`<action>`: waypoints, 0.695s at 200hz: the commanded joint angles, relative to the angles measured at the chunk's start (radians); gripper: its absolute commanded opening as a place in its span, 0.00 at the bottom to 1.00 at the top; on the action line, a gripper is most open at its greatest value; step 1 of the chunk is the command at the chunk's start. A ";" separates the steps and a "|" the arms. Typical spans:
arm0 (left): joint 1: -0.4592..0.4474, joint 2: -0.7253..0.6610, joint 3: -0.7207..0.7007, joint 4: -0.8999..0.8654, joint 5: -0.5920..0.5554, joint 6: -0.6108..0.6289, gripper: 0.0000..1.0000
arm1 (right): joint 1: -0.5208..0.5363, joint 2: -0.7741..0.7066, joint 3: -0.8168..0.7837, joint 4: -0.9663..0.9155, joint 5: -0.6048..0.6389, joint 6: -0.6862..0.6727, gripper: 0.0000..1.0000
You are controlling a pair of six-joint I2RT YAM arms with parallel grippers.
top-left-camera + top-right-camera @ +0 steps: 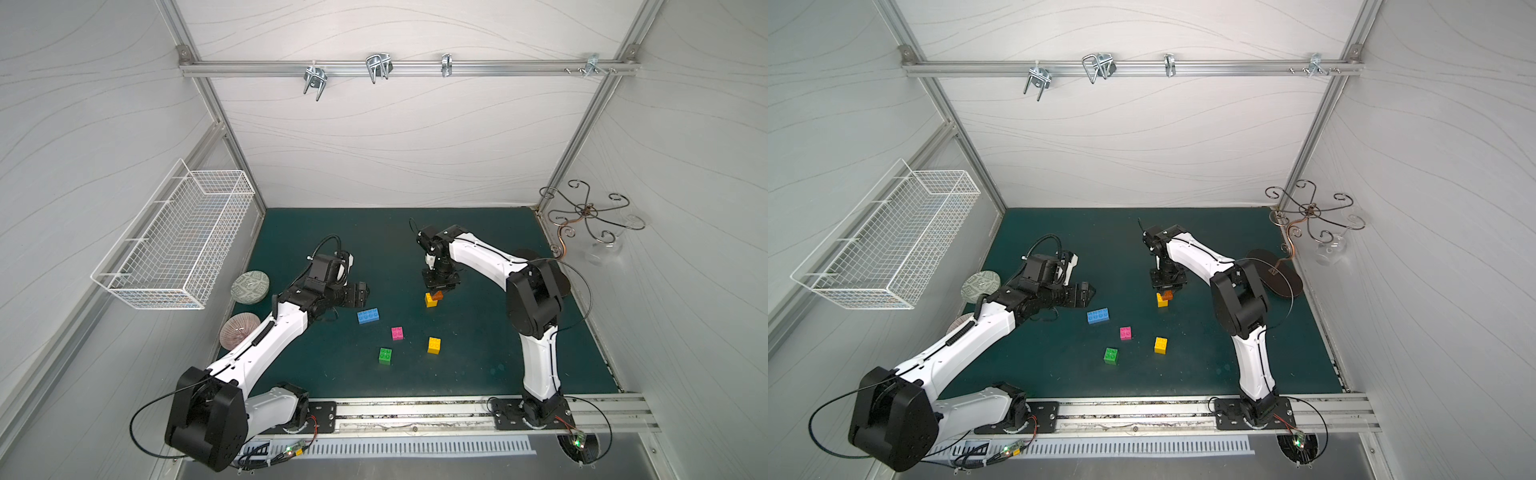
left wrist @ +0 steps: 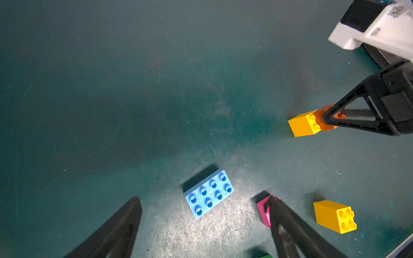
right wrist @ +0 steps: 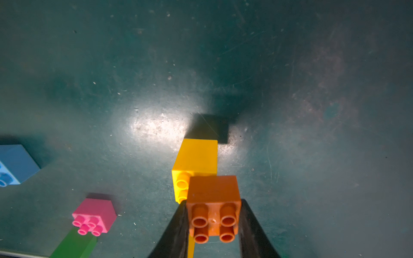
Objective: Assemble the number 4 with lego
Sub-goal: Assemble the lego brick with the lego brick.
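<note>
- Under the right gripper [image 3: 213, 206], far of the other bricks on the green mat [image 1: 374, 241], you have the orange brick [image 3: 213, 189] pinched by two opposite flat walls, studs up, jaws pressed onto it
- It hangs over one yellow brick [image 3: 196, 156], offset to the right so that two yellow studs show beside it
- Your left gripper [image 1: 361, 294] hovers spread wide and empty, just far of the blue brick [image 1: 368, 316]
- No number 4 exists yet: blue, the pink brick [image 1: 397, 333], the green brick [image 1: 385, 356] and the second yellow brick [image 1: 434, 345] lie loose and apart, nearer you
- Expect these pieces to be light, rigid and smooth-walled, likely to slip if you tilt them; hold them by flat sides, keep studs and underside free, and push straight down, since the loose yellow one could slide
- You cannot see whether orange touches or is seated on the yellow studs; its underside is hidden
- Left wrist view hides part of pink behind a finger; green is cut off in both wrist views
</note>
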 commanded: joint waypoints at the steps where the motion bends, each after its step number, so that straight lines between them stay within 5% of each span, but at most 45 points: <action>1: -0.006 -0.023 0.021 0.026 0.011 0.015 0.91 | -0.001 0.083 -0.017 -0.034 0.017 -0.027 0.18; 139: -0.006 -0.025 0.022 0.027 0.011 0.016 0.91 | 0.019 0.112 0.002 0.020 0.050 -0.016 0.17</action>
